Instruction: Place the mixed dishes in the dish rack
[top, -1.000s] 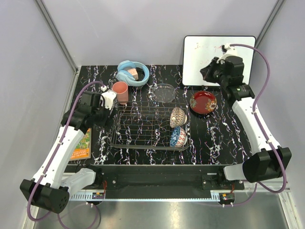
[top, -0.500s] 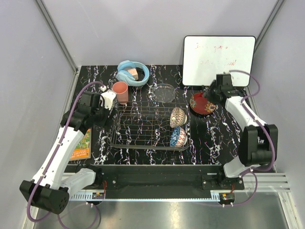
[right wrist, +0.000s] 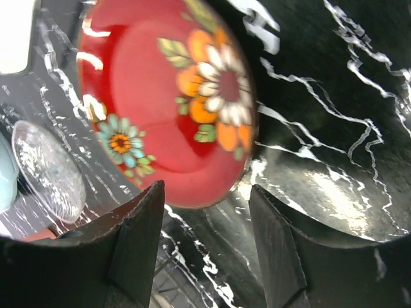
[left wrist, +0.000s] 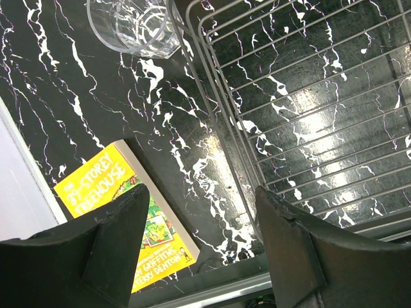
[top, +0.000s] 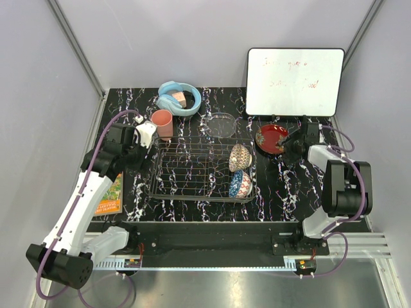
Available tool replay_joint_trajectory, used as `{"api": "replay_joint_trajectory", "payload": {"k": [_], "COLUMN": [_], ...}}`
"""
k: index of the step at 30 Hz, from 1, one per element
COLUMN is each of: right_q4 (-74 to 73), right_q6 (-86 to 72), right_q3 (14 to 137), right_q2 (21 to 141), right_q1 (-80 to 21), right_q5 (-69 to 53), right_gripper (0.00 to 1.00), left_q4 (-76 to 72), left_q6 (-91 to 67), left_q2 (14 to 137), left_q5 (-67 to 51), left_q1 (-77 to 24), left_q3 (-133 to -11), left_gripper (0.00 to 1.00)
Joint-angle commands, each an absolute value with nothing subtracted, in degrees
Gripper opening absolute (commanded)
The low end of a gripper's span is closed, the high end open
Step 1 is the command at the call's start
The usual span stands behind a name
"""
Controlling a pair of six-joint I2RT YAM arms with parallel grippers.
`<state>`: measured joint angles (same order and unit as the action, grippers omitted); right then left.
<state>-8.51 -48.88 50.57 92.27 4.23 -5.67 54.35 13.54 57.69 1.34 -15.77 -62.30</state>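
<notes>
The dish rack (top: pixel 192 199) stands mid-table, with the small beige patterned bowl (top: pixel 239 156) and the blue patterned bowl (top: pixel 240 183) on edge at its right end. The red lacquer dish (top: pixel 272 138) lies flat to the right of it. My right gripper (top: pixel 290 146) is low at that dish's right rim; the right wrist view shows it open (right wrist: pixel 205 237), just short of the dish (right wrist: pixel 167 96). My left gripper (top: pixel 142 142) hovers open (left wrist: pixel 199 244) beside the rack's left rim (left wrist: pixel 212 122), nothing between its fingers. The clear tumbler (left wrist: pixel 136 25) stands ahead of it. The pink cup (top: pixel 162 123) and the clear glass bowl (top: pixel 221 124) sit behind the rack.
Light blue headphones (top: pixel 178 97) lie at the back. A whiteboard (top: pixel 295 81) leans at the back right, close behind the red dish. An orange book (top: pixel 110 196) lies at the table's left edge, under my left arm.
My right arm has swung down from in front of the whiteboard to table level beside the red dish, and its jaws have opened. The left arm has not moved.
</notes>
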Motion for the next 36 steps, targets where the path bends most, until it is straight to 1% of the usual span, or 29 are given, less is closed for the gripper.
{"api": "replay_joint_trajectory", "payload": {"k": [1,6,9,13,16,20,25,29,30,32,33,35,36], "right_q4": [-0.44,7.55,11.76,22.11,28.89,35.58,37.09,37.35,37.35,37.27,37.27,37.09,37.09], "right_q6": [-55.19,-59.85,-62.66,-67.14,-70.13,-72.24,-72.86,-72.42,-72.25,-72.42,-72.33,-72.07,-71.98], "right_q3": [45.8,39.29,36.75,31.13,28.4,27.42,29.0,29.97,30.14,30.32,30.5,30.5,30.5], "right_q2": [90.36,89.03,89.21,90.52,92.63,96.32,99.05,100.02,100.11,100.28,100.2,100.28,100.28], "right_q1": [4.48,4.48,4.57,4.48,4.48,4.48,4.48,4.48,4.48,4.48,4.4,4.48,4.48], "right_q5": [-3.97,-0.88,-0.35,2.37,2.02,0.71,0.18,0.18,0.18,0.17,0.18,0.18,0.18], "right_gripper": [0.63,0.63,0.6,0.57,0.56,0.53,0.5,0.4,0.35,0.31,0.26,0.2,0.15], "left_q4": [52.3,52.38,52.38,52.47,52.56,52.56,52.65,52.73,52.65,52.82,52.91,53.0,53.0], "left_q6": [14.5,15.03,14.77,14.24,14.59,14.77,14.41,14.59,14.59,14.59,14.68,14.77,14.77], "left_q2": [56.78,56.69,56.95,57.04,57.13,56.95,56.95,57.04,57.13,57.04,57.04,56.95,56.87], "left_q5": [2.63,3.08,2.99,2.55,2.9,3.16,2.99,3.34,3.34,3.43,3.43,3.51,3.6], "left_q1": [-15.47,-15.47,-15.47,-15.47,-15.47,-15.47,-15.47,-15.47,-15.47,-15.47,-15.47,-15.47,-15.47], "left_q3": [-62.67,-62.67,-62.93,-63.11,-62.93,-62.84,-63.1,-63.19,-63.28,-63.28,-63.46,-63.46,-63.46], "left_gripper": [0.71,0.71,0.71,0.71,0.71,0.71,0.71,0.71,0.71,0.71,0.71,0.71,0.71]}}
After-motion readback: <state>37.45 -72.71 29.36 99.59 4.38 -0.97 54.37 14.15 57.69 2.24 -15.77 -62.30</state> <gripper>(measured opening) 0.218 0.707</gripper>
